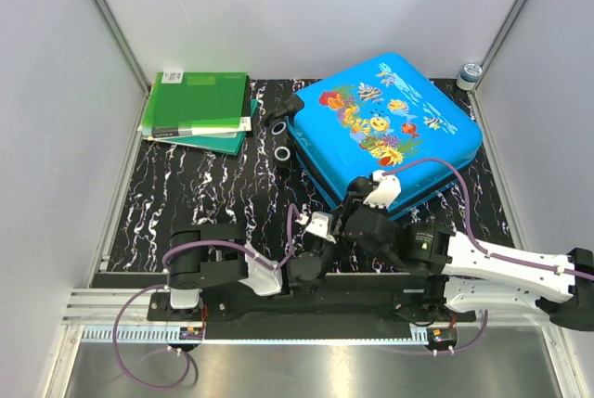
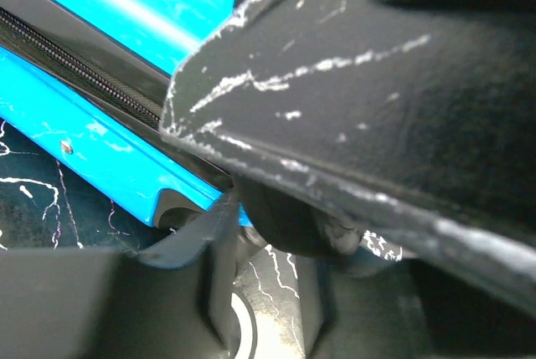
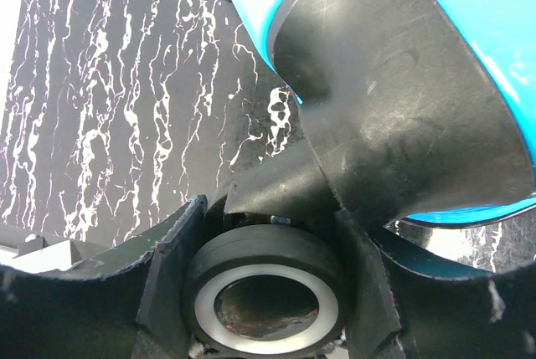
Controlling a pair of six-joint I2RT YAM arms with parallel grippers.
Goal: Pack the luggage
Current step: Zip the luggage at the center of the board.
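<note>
The luggage [image 1: 385, 124], a bright-blue hard-shell case with a fish print, lies closed on the black marbled mat [image 1: 195, 194]. My right gripper [image 1: 369, 196] is at its near edge. In the right wrist view this gripper [image 3: 270, 242] is shut on a black wheel [image 3: 266, 267] with a white ring, below the black wheel housing [image 3: 402, 100]. My left gripper [image 1: 320, 224] reaches the same corner from the left. Its fingers [image 2: 209, 275] stand close beside a dark rounded part [image 2: 293, 225] under the blue shell [image 2: 84, 7]; contact is unclear.
Green folders [image 1: 198, 106] are stacked at the back left of the mat. Two more wheels [image 1: 278, 126] stick out at the luggage's left end. A small round tin [image 1: 470, 71] sits at the back right corner. White walls enclose three sides.
</note>
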